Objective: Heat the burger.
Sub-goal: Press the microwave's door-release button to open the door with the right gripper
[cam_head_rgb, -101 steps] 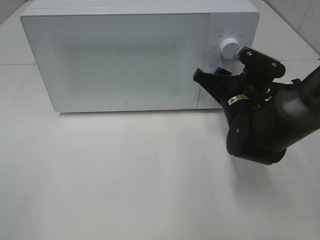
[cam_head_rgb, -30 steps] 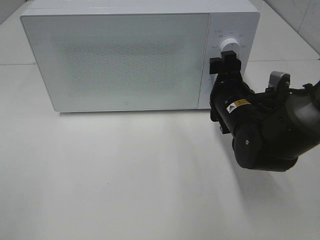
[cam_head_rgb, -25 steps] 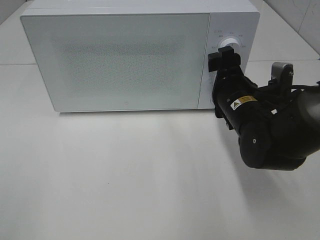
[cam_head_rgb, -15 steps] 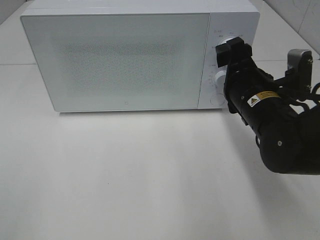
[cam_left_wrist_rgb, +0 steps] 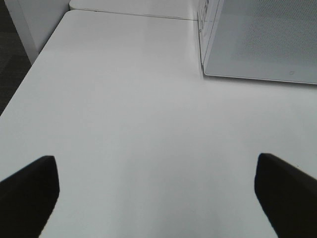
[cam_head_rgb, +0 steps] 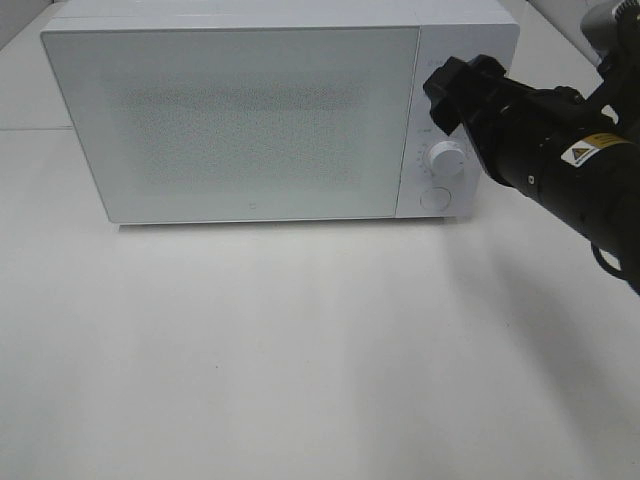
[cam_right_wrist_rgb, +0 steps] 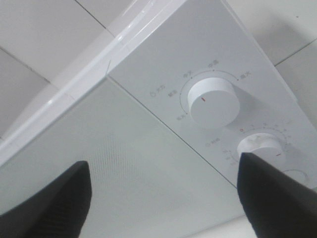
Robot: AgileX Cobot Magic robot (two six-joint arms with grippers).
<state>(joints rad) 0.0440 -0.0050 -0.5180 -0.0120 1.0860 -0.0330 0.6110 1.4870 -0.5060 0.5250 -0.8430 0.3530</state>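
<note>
As seen from high up: white microwave (cam_head_rgb: pixel 240 120) at the far side of the desk (cam_head_rgb: pixel 300 350), door (cam_head_rgb: pixel 240 60) shut and frosted, control panel (cam_head_rgb: pixel 430 120) at its right end. On the panel, lower knob (cam_head_rgb: pixel 446 158) and, just below it, a round button (cam_head_rgb: pixel 434 197) in plain sight. Above these, upper knob (cam_right_wrist_rgb: pixel 214 103), covered in the high view by the right gripper (cam_head_rgb: pixel 462 88) and clear only in the right wrist view, with a red line on its face and small printed marks around it.

Extended from the right, the right gripper held just in front of the upper part of the panel and pointed at it. Jaws wide apart, black fingers (cam_right_wrist_rgb: pixel 49 198) at either side of the wrist view, nothing between them, upper knob untouched.

Over bare desk to the left of the microwave, the left gripper (cam_left_wrist_rgb: pixel 158 198), seen only in the left wrist view. Jaws likewise wide apart and empty, with the near left corner of the microwave ahead and to the right.

No sight of the burger in any view; whether behind the shut door, cannot tell.
</note>
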